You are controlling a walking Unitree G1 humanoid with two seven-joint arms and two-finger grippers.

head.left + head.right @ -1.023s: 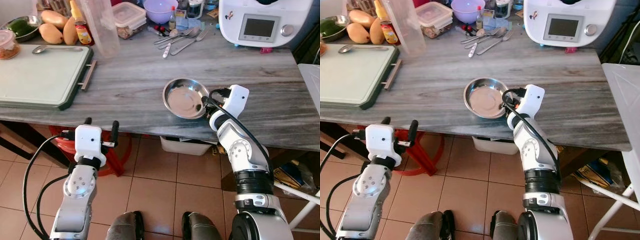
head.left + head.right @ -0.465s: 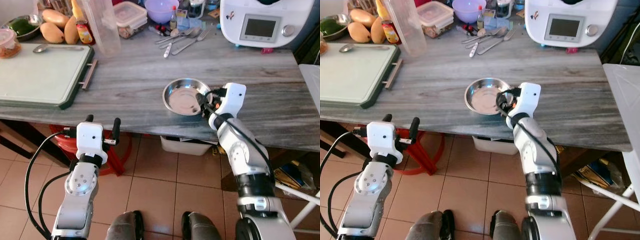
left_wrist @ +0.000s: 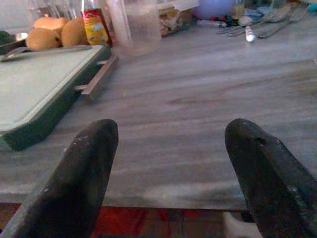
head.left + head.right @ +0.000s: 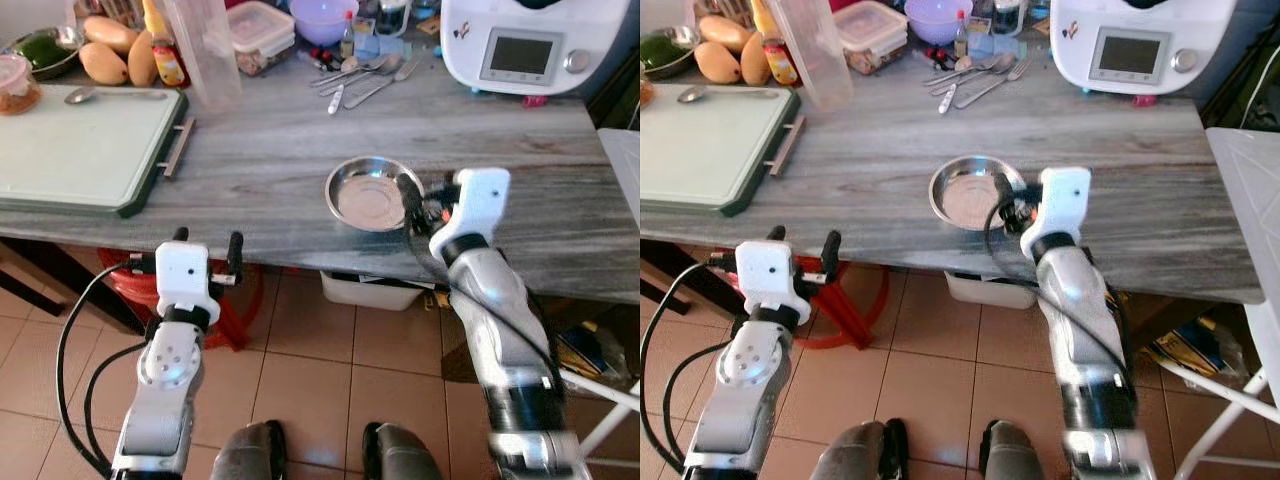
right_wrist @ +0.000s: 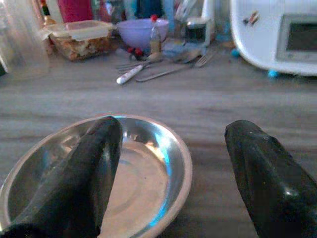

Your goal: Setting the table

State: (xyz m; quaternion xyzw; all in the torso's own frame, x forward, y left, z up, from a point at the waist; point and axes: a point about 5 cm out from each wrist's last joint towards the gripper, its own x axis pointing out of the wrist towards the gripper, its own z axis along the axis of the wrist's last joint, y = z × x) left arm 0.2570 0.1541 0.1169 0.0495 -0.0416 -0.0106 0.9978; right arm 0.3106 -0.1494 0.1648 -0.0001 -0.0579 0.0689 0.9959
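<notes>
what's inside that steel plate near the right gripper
Nothing shows inside the steel plate: bare metal with reflections. The open right gripper overlaps its near edge, hiding a little there.

The right pincer [image 4: 412, 200] has lifted slightly beside the steel plate [image 4: 368, 193]; fingers spread.

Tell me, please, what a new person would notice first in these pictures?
First comes the shiny steel plate near the front edge of the grey table, with the right gripper open at its right rim. Next is the white kitchen machine at the back right. The left gripper is open at the table's front edge, in front of the green cutting board.
</notes>
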